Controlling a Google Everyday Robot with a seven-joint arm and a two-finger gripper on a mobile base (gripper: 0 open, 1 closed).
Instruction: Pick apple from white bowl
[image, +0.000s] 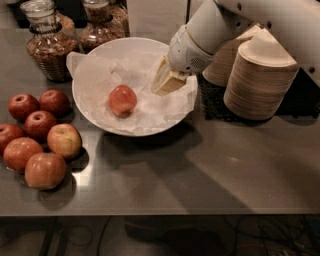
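Note:
The apple (122, 99), light orange-red, lies alone on the crumpled white paper inside the wide white bowl (95, 117), a little left of the bowl's middle. My gripper (167, 82), with pale beige fingers on a white arm, hangs over the right part of the bowl, to the right of the apple and apart from it. It holds nothing that I can see.
Several darker red apples (37, 137) and a yellow-sided one (64, 140) lie on the steel table left of the bowl. Two glass jars (50, 42) stand behind. Stacks of beige disposable bowls (260, 77) stand at the right on a dark mat.

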